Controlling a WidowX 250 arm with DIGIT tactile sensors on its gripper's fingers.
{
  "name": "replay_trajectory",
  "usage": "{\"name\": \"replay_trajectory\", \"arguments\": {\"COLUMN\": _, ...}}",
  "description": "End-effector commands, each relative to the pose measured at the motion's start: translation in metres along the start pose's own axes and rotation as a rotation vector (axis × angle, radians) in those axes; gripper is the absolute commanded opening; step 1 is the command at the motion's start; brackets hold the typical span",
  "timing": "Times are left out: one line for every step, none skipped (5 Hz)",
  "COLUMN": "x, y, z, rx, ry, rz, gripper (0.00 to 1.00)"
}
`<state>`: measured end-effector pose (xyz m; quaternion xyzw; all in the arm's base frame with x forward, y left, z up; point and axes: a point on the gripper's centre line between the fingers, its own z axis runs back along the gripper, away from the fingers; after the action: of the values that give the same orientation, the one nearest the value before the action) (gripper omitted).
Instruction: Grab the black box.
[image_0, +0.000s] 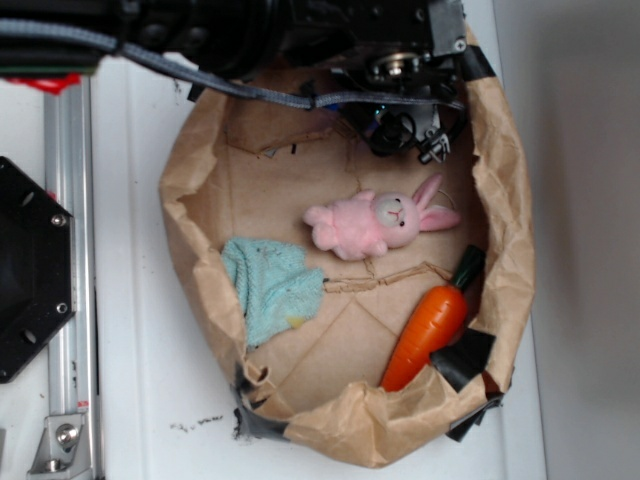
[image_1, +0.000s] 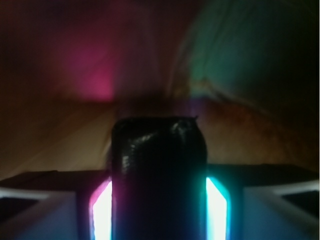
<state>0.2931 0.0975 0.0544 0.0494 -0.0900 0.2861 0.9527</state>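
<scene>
A crumpled brown paper bag (image_0: 505, 200) lies open on the white table (image_0: 140, 330), with the robot arm (image_0: 250, 30) across its far rim. Inside lie a pale teal cloth (image_0: 272, 285) at the left, a pink bunny (image_0: 375, 225) in the middle and an orange carrot (image_0: 428, 325) at the right. In the wrist view the gripper (image_1: 159, 200) is clamped on the black box (image_1: 159, 165), both lit pads touching its sides.

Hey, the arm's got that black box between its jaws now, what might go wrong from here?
1. The black box is glossy and rounded, so it may slip from the jaws when lifted.
2. The arm sits close to the crumpled paper rim; it might snag there.
3. The bunny lies close by and could get knocked.
</scene>
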Motion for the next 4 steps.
{"name": "replay_trajectory", "arguments": {"x": -0.041, "y": -0.048, "z": 0.106, "rx": -0.232, "ry": -0.008, "rz": -0.398, "gripper": 0.0}}
{"name": "replay_trajectory", "arguments": {"x": -0.052, "y": -0.062, "z": 0.126, "rx": -0.24, "ry": 0.011, "rz": -0.526, "gripper": 0.0}}
{"name": "replay_trajectory", "arguments": {"x": -0.051, "y": -0.061, "z": 0.13, "rx": -0.22, "ry": 0.022, "rz": -0.566, "gripper": 0.0}}
{"name": "replay_trajectory", "arguments": {"x": -0.037, "y": -0.044, "z": 0.123, "rx": -0.201, "ry": 0.015, "rz": -0.51, "gripper": 0.0}}
